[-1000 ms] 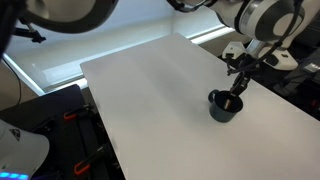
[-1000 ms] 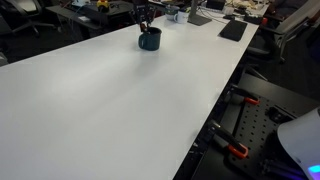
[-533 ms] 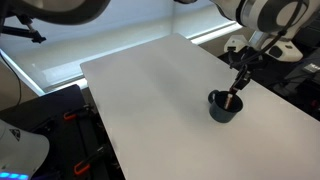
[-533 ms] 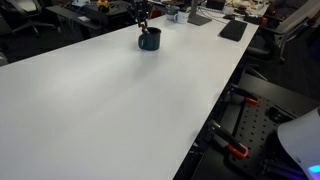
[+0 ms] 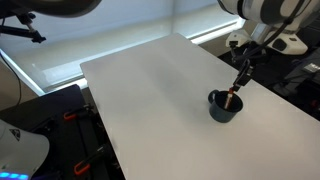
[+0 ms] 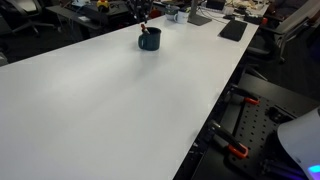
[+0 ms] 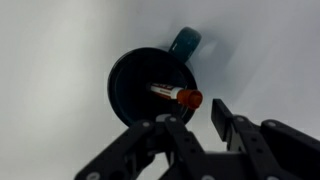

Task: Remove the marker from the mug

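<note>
The dark blue-black mug [image 5: 222, 107] stands on the white table [image 5: 150, 90], far out in the exterior view [image 6: 149, 40]. The orange-red marker [image 5: 233, 98] leans inside it with its top over the rim. In the wrist view I look straight down into the mug [image 7: 135, 85]. Its handle points away, and the marker [image 7: 176, 95] lies across the opening. My gripper [image 5: 243, 72] hangs above the mug, apart from it. In the wrist view its fingers [image 7: 195, 118] are open and hold nothing.
The table edge runs close behind the mug, with desks and clutter [image 6: 200, 12] beyond it. A black and orange frame [image 5: 70, 130] stands beside the table's other side.
My gripper has moved up and away from the mug. The marker stays in the mug.
</note>
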`<control>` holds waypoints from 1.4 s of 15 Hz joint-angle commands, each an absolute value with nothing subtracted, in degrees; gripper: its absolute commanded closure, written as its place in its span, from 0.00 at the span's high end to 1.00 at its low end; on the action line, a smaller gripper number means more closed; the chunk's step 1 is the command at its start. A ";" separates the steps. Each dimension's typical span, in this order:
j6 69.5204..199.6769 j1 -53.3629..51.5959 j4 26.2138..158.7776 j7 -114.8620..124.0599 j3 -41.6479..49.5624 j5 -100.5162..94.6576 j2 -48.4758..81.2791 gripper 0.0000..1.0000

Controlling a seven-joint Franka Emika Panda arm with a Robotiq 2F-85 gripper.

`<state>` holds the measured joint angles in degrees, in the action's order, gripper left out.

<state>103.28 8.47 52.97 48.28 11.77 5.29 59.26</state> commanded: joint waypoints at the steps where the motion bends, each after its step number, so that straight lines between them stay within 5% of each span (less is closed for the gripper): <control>1: 102.78 8.48 53.01 47.82 11.77 5.29 59.26 0.42; 2: 102.49 8.49 53.06 47.46 11.77 5.29 59.26 0.48; 3: 102.37 8.49 53.08 47.39 11.77 5.29 59.26 0.80; 6: 102.54 8.40 53.28 47.42 11.91 5.06 59.55 1.00; 16: 102.60 8.48 52.92 47.99 12.02 5.11 60.82 1.00; 17: 102.61 8.50 52.92 47.99 12.00 5.14 60.89 0.84; 21: 103.93 8.27 53.27 48.35 12.29 4.86 60.97 0.49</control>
<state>102.69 8.66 53.08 47.50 11.78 5.29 61.02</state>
